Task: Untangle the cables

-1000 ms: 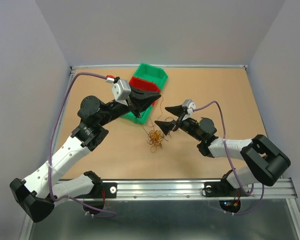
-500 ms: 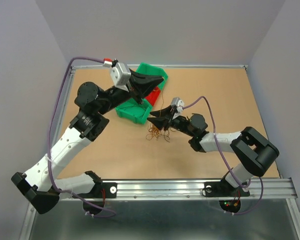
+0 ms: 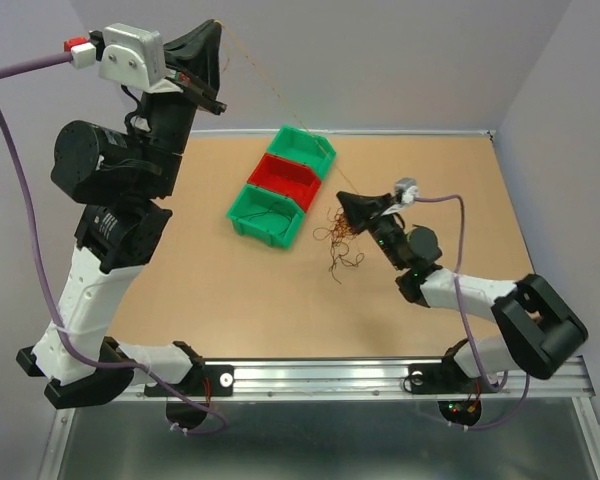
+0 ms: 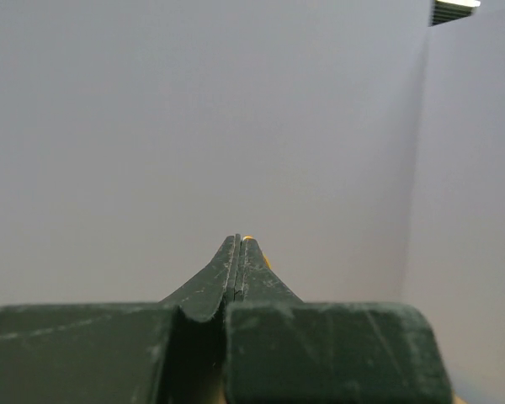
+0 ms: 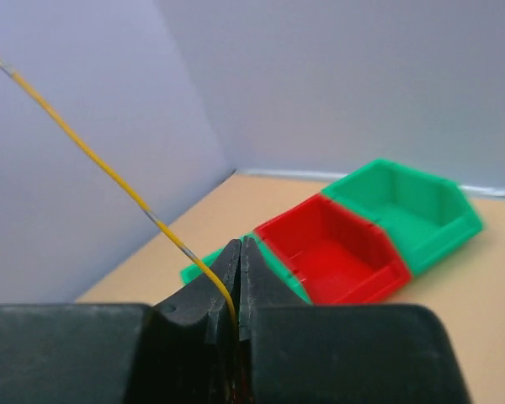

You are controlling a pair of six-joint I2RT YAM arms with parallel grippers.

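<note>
Looking down from the top external view, the left gripper [image 3: 216, 100] is seen raised high above the table [image 3: 180, 300], jaws pressed together, with a thin orange-yellow strand [image 3: 280, 100] stretched taut from its tip down toward the right gripper [image 3: 346, 205]. The right gripper is low, near the table's middle, jaws closed; a curly tangle of cables [image 3: 340, 245] hangs and lies just beneath and beside it on the table. Three bins are lined up in a diagonal row left of the right gripper: a near green bin [image 3: 265, 213], a red bin [image 3: 288, 178] in the middle, a far green bin [image 3: 310, 147]. The strand passes over the far green bin.

Left wrist view: the left gripper [image 4: 239, 244] is shown clamped shut against a blank wall; a small bit of orange-yellow is pinched at the fingertips. Table, bins and tangle are not seen in this view.

Right wrist view: the right gripper [image 5: 239, 252] is closed on the orange-yellow strand [image 5: 93, 160], which emerges between the fingertips and runs up to the top left corner. Grey patches are visible along the strand, a detail not resolved from above. The red bin [image 5: 337, 248] and the far green bin [image 5: 404, 206] are seen empty beyond the fingers. The tangle itself is hidden in this view.
</note>
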